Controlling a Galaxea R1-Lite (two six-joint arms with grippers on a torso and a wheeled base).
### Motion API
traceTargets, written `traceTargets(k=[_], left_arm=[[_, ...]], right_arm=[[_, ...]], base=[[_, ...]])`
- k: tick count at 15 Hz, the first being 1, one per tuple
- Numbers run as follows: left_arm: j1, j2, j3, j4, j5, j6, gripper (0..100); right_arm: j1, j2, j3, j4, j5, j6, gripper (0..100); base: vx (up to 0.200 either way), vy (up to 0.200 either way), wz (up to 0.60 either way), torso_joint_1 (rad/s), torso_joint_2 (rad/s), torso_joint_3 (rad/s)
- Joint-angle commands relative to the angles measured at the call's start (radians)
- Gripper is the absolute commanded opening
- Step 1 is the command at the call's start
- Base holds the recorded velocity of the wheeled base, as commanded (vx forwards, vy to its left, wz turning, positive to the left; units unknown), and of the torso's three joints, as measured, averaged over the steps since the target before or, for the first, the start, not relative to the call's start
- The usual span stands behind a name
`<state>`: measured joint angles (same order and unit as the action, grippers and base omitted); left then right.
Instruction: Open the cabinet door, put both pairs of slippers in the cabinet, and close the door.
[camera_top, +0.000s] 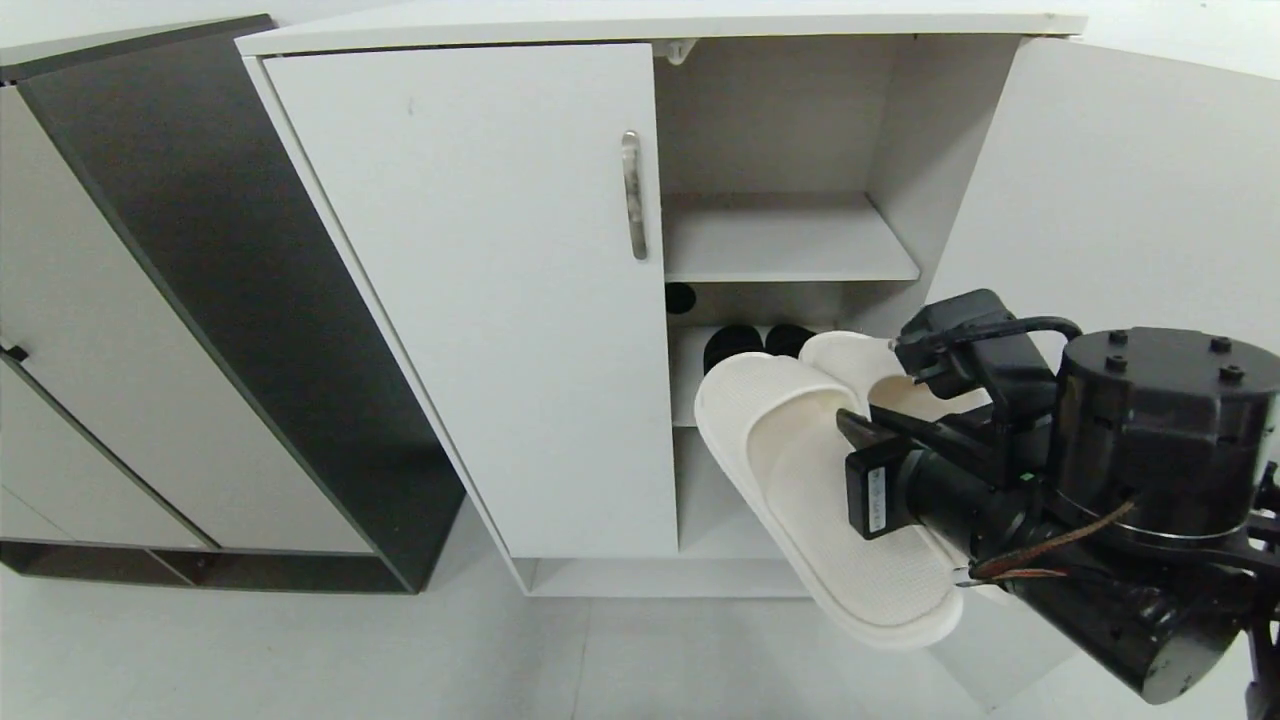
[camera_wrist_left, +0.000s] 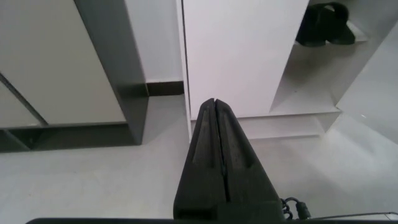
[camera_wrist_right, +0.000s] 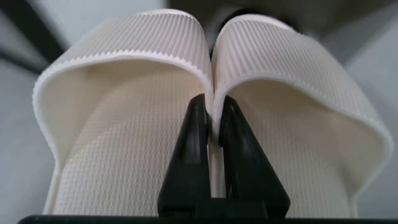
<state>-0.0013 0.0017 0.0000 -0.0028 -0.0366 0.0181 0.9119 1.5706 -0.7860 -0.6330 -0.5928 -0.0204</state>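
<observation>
Shut tight with nothing between its fingers, the left gripper (camera_wrist_left: 214, 106) hangs low and back from the furniture, facing the floor and the foot of the closed left door (camera_top: 470, 300). Left of that door stands a grey cabinet (camera_top: 200, 300); the white cabinet (camera_top: 650, 20) itself has its handle (camera_top: 632, 195) along the closed door's right edge, and next to the handle the right half stands open.

Inside, an upper shelf (camera_top: 790, 240) sits above a middle shelf carrying the black slippers (camera_top: 745, 345), already stowed toward the back. Just in front of them come the white slippers (camera_top: 800, 470), held side by side by the right gripper (camera_wrist_right: 213, 106), which is clamped on the two inner edges where the pair touch. Their long axis runs from the toes, up at the mouth of the opening and level with the middle shelf, down to the heels hanging below the wrist. So the cabinet lies straight ahead of the toes, and the right arm is much the nearer one. By my reading the move ahead is a forward push onto a shelf, most likely the upper shelf.

Farthest right, the open right door (camera_top: 1120, 200) swings out beside the arm.

From the right wrist the pinch itself is plain; only the head view tells how the toes sit against the shelves — and the left wrist adds a low look at the black pair.
</observation>
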Motion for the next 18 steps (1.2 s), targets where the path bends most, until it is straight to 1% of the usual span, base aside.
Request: traceTargets(k=[1,3,5,6,7,9,13,17,18], left_arm=[[0.000,0.000,0.000,0.000,0.000,0.000,0],[0.000,0.000,0.000,0.000,0.000,0.000,0],[0.000,0.000,0.000,0.001,0.000,0.002,0],[0.000,0.000,0.000,0.000,0.000,0.002,0],[0.000,0.000,0.000,0.000,0.000,0.002,0],[0.000,0.000,0.000,0.000,0.000,0.002,0],[0.000,0.000,0.000,0.000,0.000,0.002,0],[0.000,0.000,0.000,0.000,0.000,0.003,0],[0.000,0.000,0.000,0.000,0.000,0.003,0]], right_arm=[[0.030,0.048,-0.128,0.102,-0.094,0.054,0],[0.053,0.081,-0.272,0.276,-0.216,0.143,0],[0.064,0.088,-0.384,0.384,-0.259,0.177,0],[0.064,0.091,-0.429,0.406,-0.294,0.175,0],[0.062,0.103,-0.467,0.404,-0.332,0.171,0],[0.061,0.109,-0.478,0.395,-0.338,0.146,0],[0.044,0.146,-0.473,0.297,-0.338,0.120,0],[0.041,0.146,-0.472,0.291,-0.337,0.112,0],[0.041,0.146,-0.461,0.289,-0.337,0.114,0]], base=[[0.000,0.000,0.00,0.000,0.00,0.000],[0.000,0.000,0.00,0.000,0.00,0.000],[0.000,0.000,0.00,0.000,0.00,0.000],[0.000,0.000,0.00,0.000,0.00,0.000],[0.000,0.000,0.00,0.000,0.00,0.000],[0.000,0.000,0.00,0.000,0.00,0.000],[0.000,0.000,0.00,0.000,0.00,0.000],[0.000,0.000,0.00,0.000,0.00,0.000],[0.200,0.000,0.00,0.002,0.01,-0.002]])
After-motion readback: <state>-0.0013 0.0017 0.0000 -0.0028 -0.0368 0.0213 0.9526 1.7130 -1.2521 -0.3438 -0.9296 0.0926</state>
